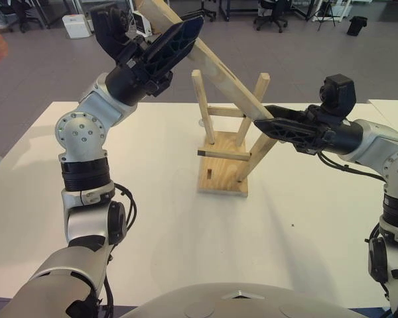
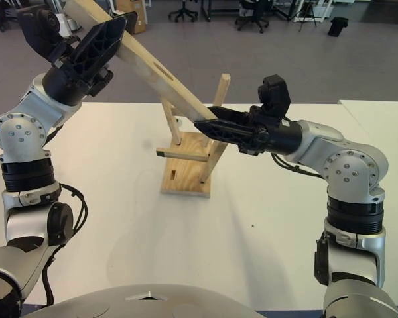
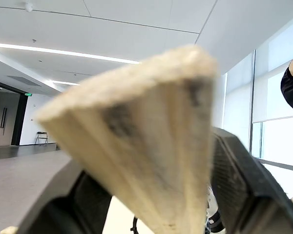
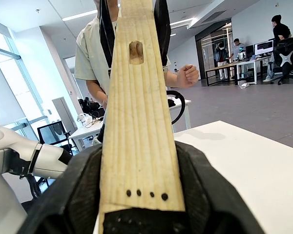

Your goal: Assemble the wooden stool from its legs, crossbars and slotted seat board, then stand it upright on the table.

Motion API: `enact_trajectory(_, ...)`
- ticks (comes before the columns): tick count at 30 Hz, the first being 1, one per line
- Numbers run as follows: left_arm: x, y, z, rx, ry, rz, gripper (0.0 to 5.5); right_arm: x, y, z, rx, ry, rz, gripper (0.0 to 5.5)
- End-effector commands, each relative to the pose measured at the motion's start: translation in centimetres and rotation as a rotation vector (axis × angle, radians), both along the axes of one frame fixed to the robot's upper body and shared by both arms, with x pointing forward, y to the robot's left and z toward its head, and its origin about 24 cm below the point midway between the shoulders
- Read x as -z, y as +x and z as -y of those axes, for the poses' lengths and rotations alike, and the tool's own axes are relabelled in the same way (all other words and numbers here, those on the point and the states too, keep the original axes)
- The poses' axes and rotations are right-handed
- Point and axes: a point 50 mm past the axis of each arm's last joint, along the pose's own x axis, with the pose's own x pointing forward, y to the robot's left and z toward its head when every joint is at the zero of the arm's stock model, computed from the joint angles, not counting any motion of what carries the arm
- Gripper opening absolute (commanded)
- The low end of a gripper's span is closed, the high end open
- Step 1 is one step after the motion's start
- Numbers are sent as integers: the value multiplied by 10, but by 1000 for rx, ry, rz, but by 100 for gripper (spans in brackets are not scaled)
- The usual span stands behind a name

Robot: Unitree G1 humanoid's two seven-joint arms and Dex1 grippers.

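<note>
A long wooden leg [image 1: 227,74] is held slanted in the air above the tabletop [image 1: 186,232]. Its high end is pinched by the left gripper [image 1: 194,25], and its low end is pinched by the right gripper [image 1: 268,114]. Under it, the seat board [image 1: 222,180] is laid flat on the tabletop, with other legs [image 1: 204,109] and crossbars [image 1: 224,155] stuck upward from it.

No text, label, number or sign is legible anywhere.
</note>
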Motion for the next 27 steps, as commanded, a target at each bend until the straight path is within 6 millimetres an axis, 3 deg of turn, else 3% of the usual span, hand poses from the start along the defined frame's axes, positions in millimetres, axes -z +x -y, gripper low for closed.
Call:
enact_trajectory(1,2,1,-2,-7,30,0,221,0,1,2,8,-21,6,207)
enact_trajectory(6,3,0,-5,-22,57,1,219,-4,9,9,111,21,31,207)
enact_trajectory(9,-8,7,-11,-108,12,32,219,-9,19,10,200,90,12,207)
enact_trajectory(12,-25,15,-28,-220,-18,88,219,-22,27,22,380,190,82,299)
enact_trajectory(15,-31,20,-50,-353,41,125,203,-17,32,47,637,182,121,303)
enact_trajectory(18,-11,26,-72,-457,189,94,203,33,26,69,877,-151,124,303)
enact_trajectory(19,0,27,-78,-471,251,91,203,59,21,73,902,-337,125,303)
enact_trajectory(22,35,30,-92,-476,435,89,203,135,-14,66,726,-713,59,303)
enact_trajectory(24,58,35,-98,-456,517,79,203,164,-33,49,625,-737,8,303)
enact_trajectory(27,83,42,-97,-392,554,59,203,182,-43,20,535,-702,-9,303)
